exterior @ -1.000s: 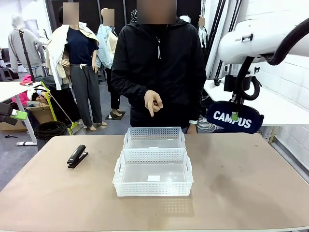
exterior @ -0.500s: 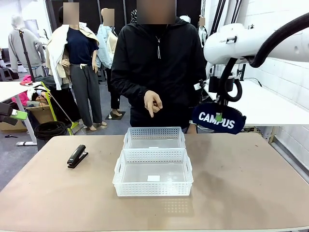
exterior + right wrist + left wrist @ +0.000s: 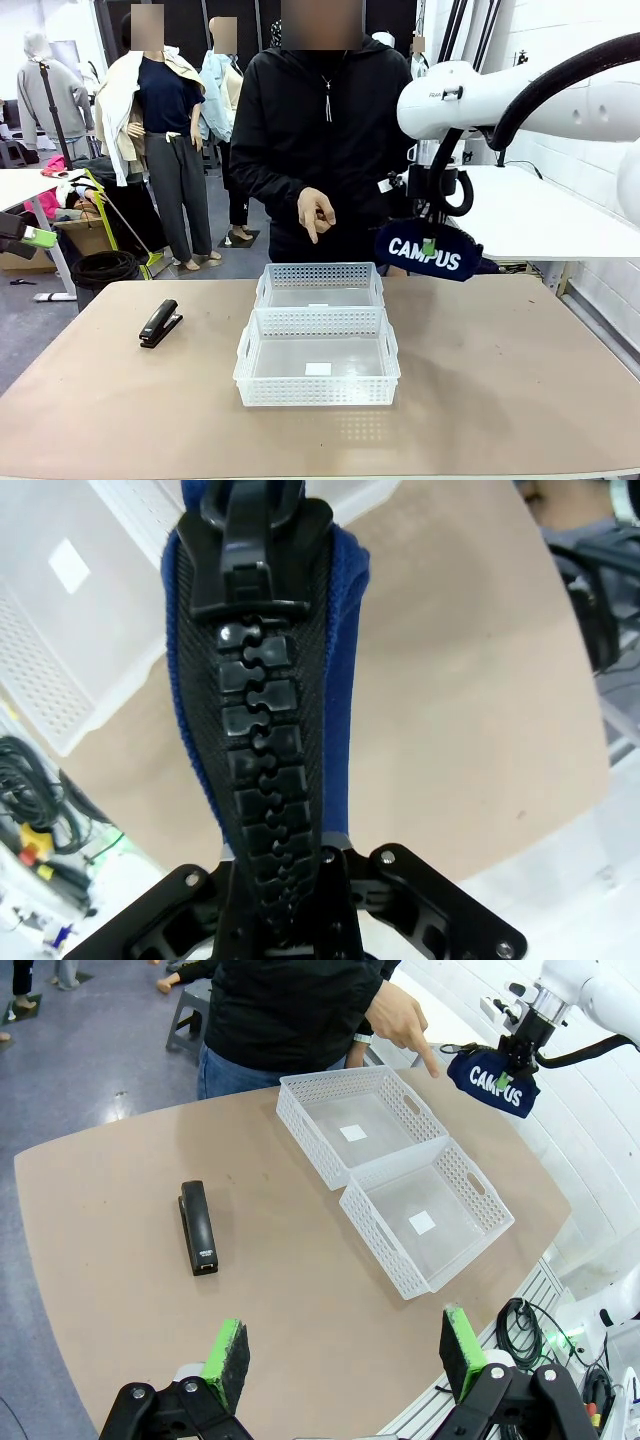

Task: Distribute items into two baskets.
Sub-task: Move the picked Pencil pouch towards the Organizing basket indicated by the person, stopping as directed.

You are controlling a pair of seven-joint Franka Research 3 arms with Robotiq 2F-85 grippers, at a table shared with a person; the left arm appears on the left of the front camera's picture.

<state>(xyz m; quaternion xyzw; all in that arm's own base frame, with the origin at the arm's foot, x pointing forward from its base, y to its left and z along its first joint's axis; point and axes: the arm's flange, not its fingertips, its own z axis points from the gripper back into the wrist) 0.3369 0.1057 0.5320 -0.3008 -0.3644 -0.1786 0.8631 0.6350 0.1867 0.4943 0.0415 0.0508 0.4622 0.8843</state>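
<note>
My right gripper (image 3: 428, 245) is shut on the navy "CAMPUS" pouch (image 3: 428, 255), which hangs in the air above the table's far right, just right of the far basket (image 3: 319, 285). In the right wrist view the pouch's black zip (image 3: 265, 730) runs up from between my fingers. The near basket (image 3: 317, 357) stands directly in front of the far one, and both are empty. The black stapler (image 3: 160, 323) lies on the table at the left. My left gripper (image 3: 340, 1355) is open, high above the table's near left side. The person's hand (image 3: 316, 214) points down over the far basket.
The person stands at the far side of the table (image 3: 520, 370), close behind the baskets. Another white table (image 3: 540, 215) sits behind at the right. Bare tabletop lies left and right of the baskets.
My right arm has carried the pouch leftward and slightly down, from off the table's far right corner toward the far basket. The person's hand, the stapler and the baskets have stayed put.
</note>
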